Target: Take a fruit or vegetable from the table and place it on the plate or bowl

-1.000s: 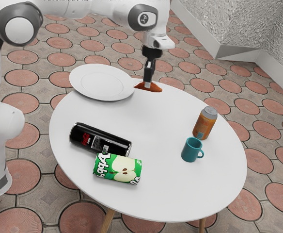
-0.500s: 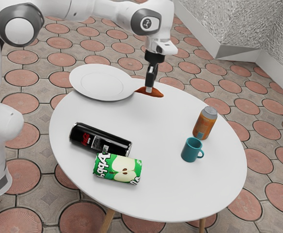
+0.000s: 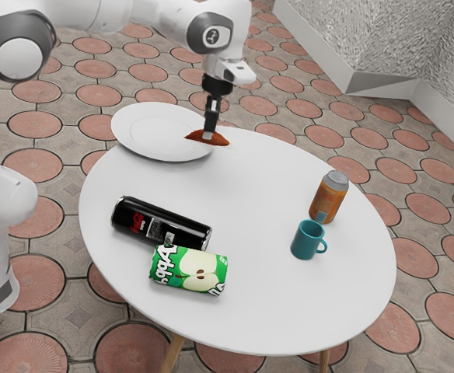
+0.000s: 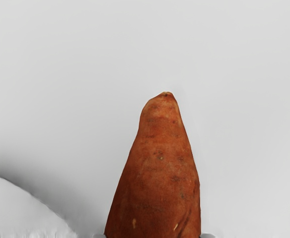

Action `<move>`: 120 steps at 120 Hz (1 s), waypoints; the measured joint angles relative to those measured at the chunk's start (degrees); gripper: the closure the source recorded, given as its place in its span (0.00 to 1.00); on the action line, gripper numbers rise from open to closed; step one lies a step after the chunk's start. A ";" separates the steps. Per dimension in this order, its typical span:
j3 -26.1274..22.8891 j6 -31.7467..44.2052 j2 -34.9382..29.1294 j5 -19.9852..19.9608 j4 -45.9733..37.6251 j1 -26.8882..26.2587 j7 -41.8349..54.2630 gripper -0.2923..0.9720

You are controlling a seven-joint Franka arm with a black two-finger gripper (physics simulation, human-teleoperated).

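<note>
At the far side of the round white surface, you see the black two-finger hand pointing straight down, its fingers clamped on the reddish-brown tapered sweet potato. The sweet potato lies level over the rim of the flat white plate, on the plate's side toward the exterior view's right; whether it touches the plate, you cannot tell. From the wrist, its pointed end juts out from the hand over plain white. Nearer the camera lie a black can and a green apple-print can, just beside each other. Well apart, toward the exterior view's right, an orange can stands upright near a teal mug.
</note>
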 joint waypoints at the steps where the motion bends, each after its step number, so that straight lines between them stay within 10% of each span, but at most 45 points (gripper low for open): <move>1: 0.30 0.00 -0.08 0.00 -0.18 0.13 0.00 0.67; 120: 14.79 0.04 -1.25 2.77 -4.06 1.97 1.82 0.57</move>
